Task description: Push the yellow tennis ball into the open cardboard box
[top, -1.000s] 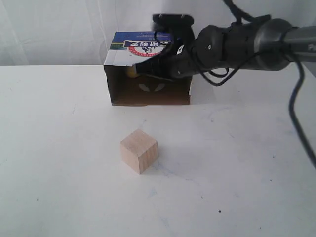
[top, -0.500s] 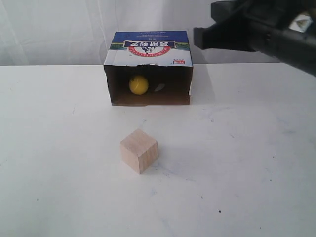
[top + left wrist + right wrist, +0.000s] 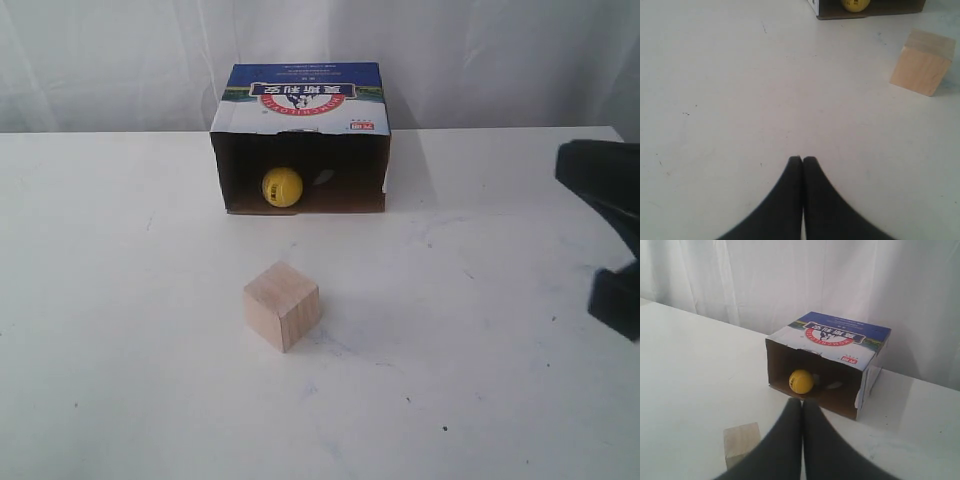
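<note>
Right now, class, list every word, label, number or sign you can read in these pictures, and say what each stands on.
On the open cardboard box, the dark blue banner: white Chinese characters, upside down in the exterior view, too blurred to quote.
On the small red label at the printed panel's corner: too small to read.
On the yellow tennis ball: a dark mark, unreadable.
On the wooden cube: no text.
</note>
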Robot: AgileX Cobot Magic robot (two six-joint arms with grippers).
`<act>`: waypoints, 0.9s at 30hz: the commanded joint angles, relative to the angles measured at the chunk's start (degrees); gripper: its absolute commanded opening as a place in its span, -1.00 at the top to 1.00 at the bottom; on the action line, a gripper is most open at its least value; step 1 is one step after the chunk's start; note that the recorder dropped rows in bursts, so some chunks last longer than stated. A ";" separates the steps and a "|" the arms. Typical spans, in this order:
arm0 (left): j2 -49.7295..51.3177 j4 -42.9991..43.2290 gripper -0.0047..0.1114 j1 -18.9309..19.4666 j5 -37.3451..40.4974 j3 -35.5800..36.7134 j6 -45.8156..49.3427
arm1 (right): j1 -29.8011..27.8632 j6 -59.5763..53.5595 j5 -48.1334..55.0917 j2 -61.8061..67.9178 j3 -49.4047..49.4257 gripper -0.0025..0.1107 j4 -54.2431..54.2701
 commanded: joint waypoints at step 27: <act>-0.29 -0.88 0.92 -0.44 -0.03 0.20 0.00 | -29.23 13.58 -11.29 -24.11 15.77 0.96 -21.14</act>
